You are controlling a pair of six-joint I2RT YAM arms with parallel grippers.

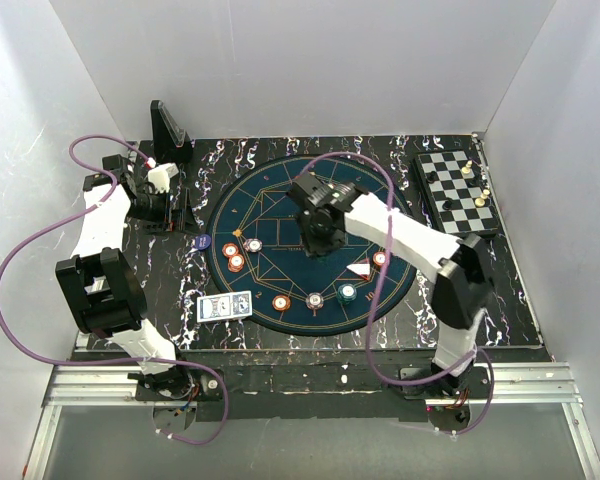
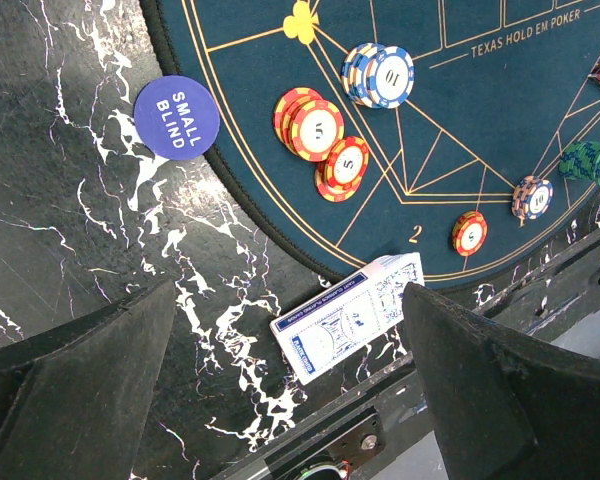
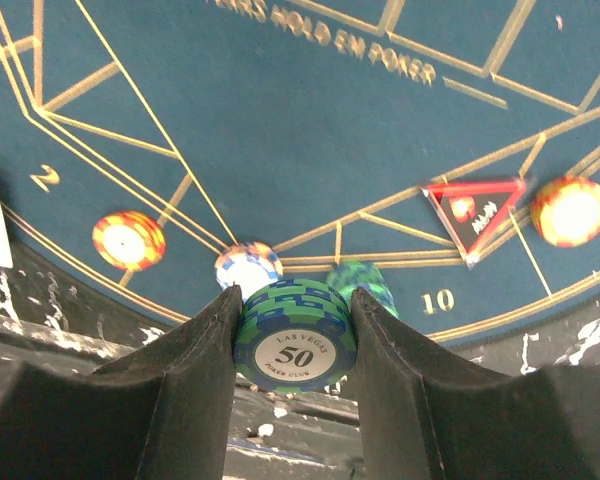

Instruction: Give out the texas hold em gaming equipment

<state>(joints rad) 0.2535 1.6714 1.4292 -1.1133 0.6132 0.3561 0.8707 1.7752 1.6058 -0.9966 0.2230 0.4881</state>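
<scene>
Our right gripper (image 3: pixel 297 310) clamps a green-and-blue chip stack (image 3: pixel 295 350), marked 50, flat between its fingers over the round mat (image 3: pixel 280 120). The numbered seat spots along the mat's rim lie ahead of it. Our left gripper (image 2: pixel 290 390), spread wide and empty, is nearer the card deck (image 2: pixel 348 315), which lies slantwise just off the mat. We see no containers.

Table inventory, by kind:
orange chip piles (image 1: pixel 230 249) x4, blue-white chip piles (image 1: pixel 253 245) x2, green chip pile (image 1: pixel 348 292) x1, plus a separate green 50 stack (image 3: pixel 295 335) x1; chips per pile not countable. SMALL BLIND disc (image 2: pixel 176 117) x1, triangle marker (image 3: pixel 475 210) x1, card pack (image 2: pixel 350 315) x1, round mat (image 1: pixel 270 195) x1, chessboard (image 1: pixel 460 205) x1; its pieces too small to count.
</scene>
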